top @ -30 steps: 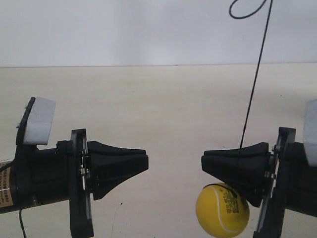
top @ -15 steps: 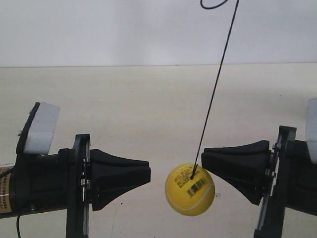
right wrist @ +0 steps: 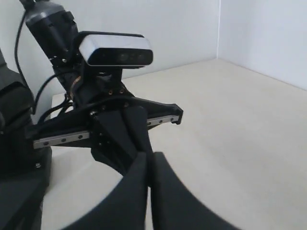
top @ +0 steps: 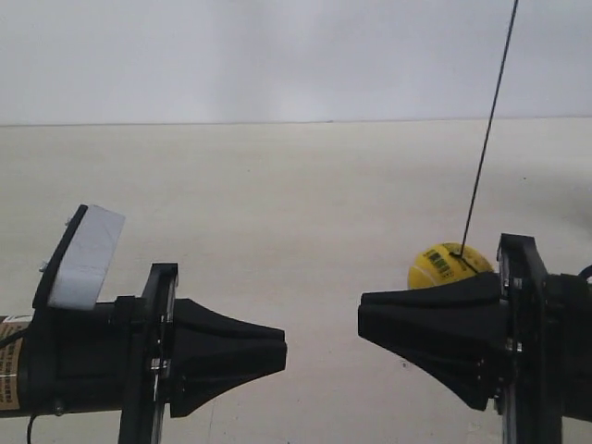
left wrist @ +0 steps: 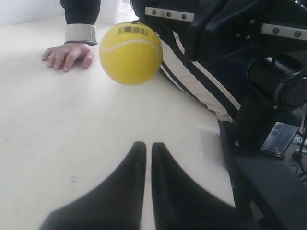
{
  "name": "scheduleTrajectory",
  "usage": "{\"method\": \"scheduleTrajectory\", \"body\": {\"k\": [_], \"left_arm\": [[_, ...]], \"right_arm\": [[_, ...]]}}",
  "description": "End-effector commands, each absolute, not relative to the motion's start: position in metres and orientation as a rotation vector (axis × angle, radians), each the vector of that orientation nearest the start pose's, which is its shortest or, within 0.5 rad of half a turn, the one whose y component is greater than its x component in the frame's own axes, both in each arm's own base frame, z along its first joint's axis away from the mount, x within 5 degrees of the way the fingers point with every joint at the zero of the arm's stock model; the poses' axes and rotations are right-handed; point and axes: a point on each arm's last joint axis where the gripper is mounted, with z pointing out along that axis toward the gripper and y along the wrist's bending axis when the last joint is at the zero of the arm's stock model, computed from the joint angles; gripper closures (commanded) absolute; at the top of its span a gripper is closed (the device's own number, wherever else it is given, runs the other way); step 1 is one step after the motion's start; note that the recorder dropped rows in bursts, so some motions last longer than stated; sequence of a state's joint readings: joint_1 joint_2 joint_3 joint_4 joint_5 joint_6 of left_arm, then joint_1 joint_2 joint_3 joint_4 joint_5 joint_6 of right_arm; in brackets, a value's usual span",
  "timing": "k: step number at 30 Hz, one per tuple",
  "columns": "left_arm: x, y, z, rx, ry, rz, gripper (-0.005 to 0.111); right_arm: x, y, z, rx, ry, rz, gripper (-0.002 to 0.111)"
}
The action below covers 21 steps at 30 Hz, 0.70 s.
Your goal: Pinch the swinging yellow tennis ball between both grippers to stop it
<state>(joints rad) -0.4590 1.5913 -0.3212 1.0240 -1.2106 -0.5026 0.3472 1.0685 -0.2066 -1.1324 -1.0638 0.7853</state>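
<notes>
The yellow tennis ball hangs on its thin dark string, half hidden behind the top of my right gripper, barcode sticker showing. It is not between the grippers. My left gripper points at the right one across an empty gap. In the left wrist view the ball floats well beyond my shut left gripper, off to one side. The right gripper is shut on nothing; its view shows the left gripper's head opposite and no ball.
A person's hand rests flat on the pale table behind the ball. The right arm's black base and cables stand close by. A white-grey camera box sits on top of the left gripper.
The ball swung from low between the grippers out toward the right gripper, rising behind it. The left gripper dropped a little; the right gripper shifted slightly inward and down.
</notes>
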Motion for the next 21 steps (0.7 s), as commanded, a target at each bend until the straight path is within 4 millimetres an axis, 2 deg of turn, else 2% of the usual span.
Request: {"method": "scheduleTrajectory", "body": {"k": [1, 4, 7, 21], "left_arm": [[0.158, -0.161, 0.168, 1.075, 1.510, -1.152, 0.102], [0.158, -0.161, 0.168, 1.063, 1.512, -1.149, 0.102], [0.159, -0.161, 0.168, 1.058, 1.513, -1.148, 0.102], [0.160, -0.161, 0.167, 1.050, 1.521, -1.144, 0.102]], "right_arm": [[0.129, 0.111, 0.214, -0.864, 1.604, 0.857, 0.108], [0.138, 0.104, 0.209, -0.752, 1.716, 0.763, 0.108], [0.142, 0.101, 0.206, -0.714, 1.762, 0.714, 0.108], [0.144, 0.099, 0.205, -0.697, 1.766, 0.683, 0.108]]}}
